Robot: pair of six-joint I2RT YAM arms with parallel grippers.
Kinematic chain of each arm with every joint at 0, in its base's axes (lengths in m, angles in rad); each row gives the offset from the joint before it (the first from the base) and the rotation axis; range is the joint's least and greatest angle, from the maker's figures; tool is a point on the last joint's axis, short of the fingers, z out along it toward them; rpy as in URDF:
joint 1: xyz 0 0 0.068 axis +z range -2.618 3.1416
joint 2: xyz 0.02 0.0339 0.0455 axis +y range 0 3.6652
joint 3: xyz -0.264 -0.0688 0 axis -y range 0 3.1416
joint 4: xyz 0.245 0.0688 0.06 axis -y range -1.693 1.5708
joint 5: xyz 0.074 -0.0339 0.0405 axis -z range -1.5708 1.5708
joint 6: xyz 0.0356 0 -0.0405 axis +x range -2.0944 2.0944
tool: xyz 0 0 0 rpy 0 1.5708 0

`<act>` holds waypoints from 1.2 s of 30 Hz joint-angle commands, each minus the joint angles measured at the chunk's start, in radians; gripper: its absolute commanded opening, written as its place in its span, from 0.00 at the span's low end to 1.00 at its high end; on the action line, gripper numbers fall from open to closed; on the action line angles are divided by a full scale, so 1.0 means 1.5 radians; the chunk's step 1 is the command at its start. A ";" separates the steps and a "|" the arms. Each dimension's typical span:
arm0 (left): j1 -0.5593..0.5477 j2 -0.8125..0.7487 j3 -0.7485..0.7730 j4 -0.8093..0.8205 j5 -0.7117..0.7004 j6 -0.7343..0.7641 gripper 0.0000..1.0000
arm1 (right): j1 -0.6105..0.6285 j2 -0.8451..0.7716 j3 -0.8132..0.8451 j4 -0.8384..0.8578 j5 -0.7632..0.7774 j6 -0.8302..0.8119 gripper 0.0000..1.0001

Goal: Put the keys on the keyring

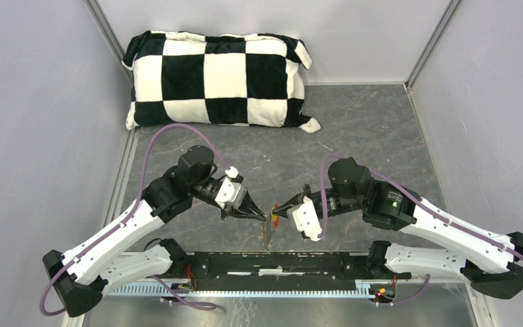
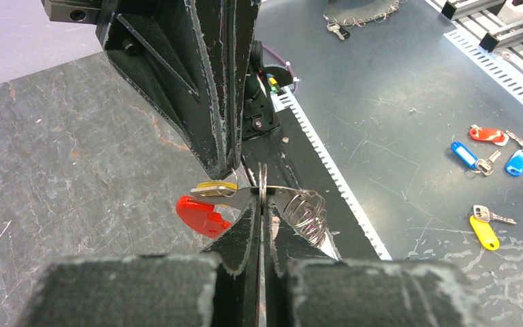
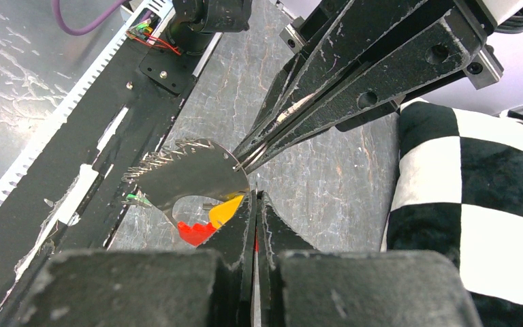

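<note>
Keyring [image 2: 306, 212] hangs over the table's [image 1: 381, 136] near edge, pinched in the left gripper [image 2: 261, 204] — with the right gripper [image 3: 255, 201] clamped on the yellow key [image 2: 212, 187], feed the key's hole along the coil slowly, grips firm.

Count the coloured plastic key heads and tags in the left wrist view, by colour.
Red: 2, keyring tag, loose red tag
Yellow: 2, yellow key, loose yellow tag
Blue: 2, blue tag, second blue tag
Total: 6
</note>
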 commanded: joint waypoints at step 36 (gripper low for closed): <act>-0.001 0.008 0.007 0.002 -0.028 0.016 0.02 | -0.001 -0.022 -0.002 0.007 -0.034 -0.009 0.00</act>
